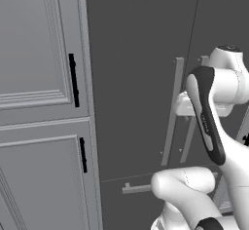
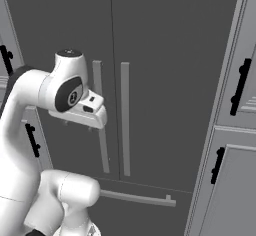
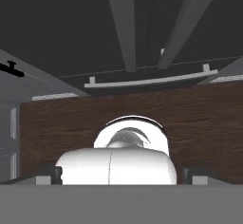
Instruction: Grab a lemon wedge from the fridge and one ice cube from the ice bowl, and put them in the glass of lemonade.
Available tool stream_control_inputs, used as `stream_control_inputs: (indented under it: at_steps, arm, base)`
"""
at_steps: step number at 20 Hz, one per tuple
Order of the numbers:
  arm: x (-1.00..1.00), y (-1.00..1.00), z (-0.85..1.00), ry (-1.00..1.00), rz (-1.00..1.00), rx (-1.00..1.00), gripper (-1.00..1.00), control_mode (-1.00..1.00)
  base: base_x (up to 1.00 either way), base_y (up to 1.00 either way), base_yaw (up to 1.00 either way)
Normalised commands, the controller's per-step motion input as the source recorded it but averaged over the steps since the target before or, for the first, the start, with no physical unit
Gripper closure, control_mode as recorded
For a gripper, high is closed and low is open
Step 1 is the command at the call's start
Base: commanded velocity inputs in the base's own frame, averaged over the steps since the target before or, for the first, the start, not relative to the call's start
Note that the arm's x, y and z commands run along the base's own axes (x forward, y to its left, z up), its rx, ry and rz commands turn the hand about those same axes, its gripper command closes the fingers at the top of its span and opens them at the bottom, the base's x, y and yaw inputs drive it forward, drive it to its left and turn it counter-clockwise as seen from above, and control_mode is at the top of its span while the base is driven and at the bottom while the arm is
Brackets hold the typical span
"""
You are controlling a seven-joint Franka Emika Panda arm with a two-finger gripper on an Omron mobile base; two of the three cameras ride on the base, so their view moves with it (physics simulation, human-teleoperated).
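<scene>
White arm blocks part of fridge handles, doors shut (claw spread wide — tips barely visible)

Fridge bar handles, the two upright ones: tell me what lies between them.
In the right base view, the narrow vertical seam where the two dark doors of the fridge meet runs between the left handle and the right handle; nothing else.

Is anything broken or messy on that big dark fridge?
No, nothing stands out. The fridge has both doors shut, and its long handles hang straight side by side. The cabinets beside it look closed and tidy too.
</scene>
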Motion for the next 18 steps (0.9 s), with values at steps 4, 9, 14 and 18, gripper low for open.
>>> stream_control_inputs:
  at_steps: [4, 9, 14, 18]
  arm:
    - [-0.04, 0.23, -0.02, 0.11, -0.14, 0.00, -1.00, -1.00]
    - [0.00, -0.10, -0.12, 0.04, -0.02, 0.00, -1.00, -1.00]
    - [0.00, -0.37, -0.08, 0.01, 0.02, 0.00, -1.00, 1.00]
    - [0.00, 0.00, 0.00, 0.00, 0.00, 0.00, -1.00, 1.00]
  base:
    - [0.00, 0.00, 0.00]
    - [0.00, 0.00, 0.00]
    - [0.00, -0.07, 0.00]
    - [0.00, -0.47, 0.02]
